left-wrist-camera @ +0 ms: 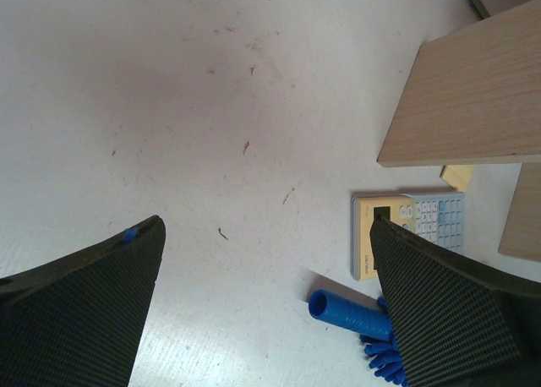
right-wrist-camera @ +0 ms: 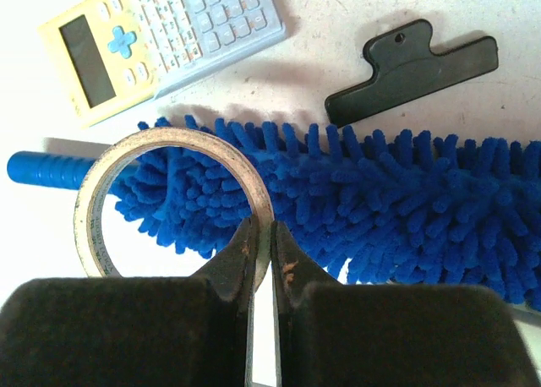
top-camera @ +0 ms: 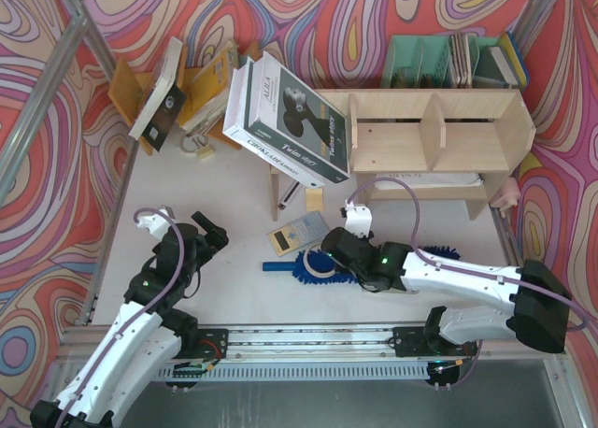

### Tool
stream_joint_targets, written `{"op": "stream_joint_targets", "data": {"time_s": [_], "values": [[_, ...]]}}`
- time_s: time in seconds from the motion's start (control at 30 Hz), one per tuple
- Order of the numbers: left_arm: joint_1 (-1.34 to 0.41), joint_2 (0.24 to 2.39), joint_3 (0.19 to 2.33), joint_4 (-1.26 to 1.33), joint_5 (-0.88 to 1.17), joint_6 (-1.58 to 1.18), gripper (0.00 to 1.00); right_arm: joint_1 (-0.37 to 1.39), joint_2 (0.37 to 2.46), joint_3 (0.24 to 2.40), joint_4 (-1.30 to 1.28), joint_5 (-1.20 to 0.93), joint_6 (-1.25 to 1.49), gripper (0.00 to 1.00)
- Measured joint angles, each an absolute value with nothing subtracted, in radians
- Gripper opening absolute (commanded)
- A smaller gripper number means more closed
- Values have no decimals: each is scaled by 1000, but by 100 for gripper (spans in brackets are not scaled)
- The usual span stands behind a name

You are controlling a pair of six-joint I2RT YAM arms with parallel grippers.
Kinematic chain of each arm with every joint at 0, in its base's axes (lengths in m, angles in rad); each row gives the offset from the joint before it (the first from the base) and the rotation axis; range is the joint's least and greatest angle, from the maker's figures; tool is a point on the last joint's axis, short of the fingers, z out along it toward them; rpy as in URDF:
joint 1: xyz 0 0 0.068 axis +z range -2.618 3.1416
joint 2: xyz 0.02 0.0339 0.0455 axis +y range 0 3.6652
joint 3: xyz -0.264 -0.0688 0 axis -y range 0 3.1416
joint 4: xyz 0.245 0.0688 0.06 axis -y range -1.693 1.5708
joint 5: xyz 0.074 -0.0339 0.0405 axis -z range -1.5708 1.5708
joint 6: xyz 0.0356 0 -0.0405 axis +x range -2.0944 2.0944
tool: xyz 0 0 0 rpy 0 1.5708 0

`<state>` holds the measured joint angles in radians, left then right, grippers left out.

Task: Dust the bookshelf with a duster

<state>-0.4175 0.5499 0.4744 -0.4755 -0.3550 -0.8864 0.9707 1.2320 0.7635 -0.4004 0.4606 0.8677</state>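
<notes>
My right jaws pinch the rim of the tape roll (right-wrist-camera: 182, 138) held above the duster (right-wrist-camera: 397, 201), flat on the desk (left-wrist-camera: 211, 108) before the bookshelf (top-camera: 439, 134); my left jaws hang spread; next, I think, I must carry the roll aside.

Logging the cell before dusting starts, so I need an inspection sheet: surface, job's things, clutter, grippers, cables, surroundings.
Surface: white table, few dark specks.
Job's things: duster flat on the table; bookshelf back right.
Clutter: tape roll over the duster; calculator and black clip beside it; books leaning back left.
Grippers: left gripper open above the table; right gripper shut on the tape roll.
Cables: purple cable loops from each wrist.
Surroundings: swirl-patterned walls, metal frame.
</notes>
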Motion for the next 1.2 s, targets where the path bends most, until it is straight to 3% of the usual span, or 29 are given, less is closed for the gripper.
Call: {"op": "stream_joint_targets", "data": {"time_s": [0.33, 1.2], "values": [[-418, 534, 481, -484, -362, -886, 98, 1058, 1287, 770, -319, 490, 819, 14], [-418, 287, 492, -688, -612, -947, 98, 1225, 1745, 1077, -23, 466, 617, 13]]}}
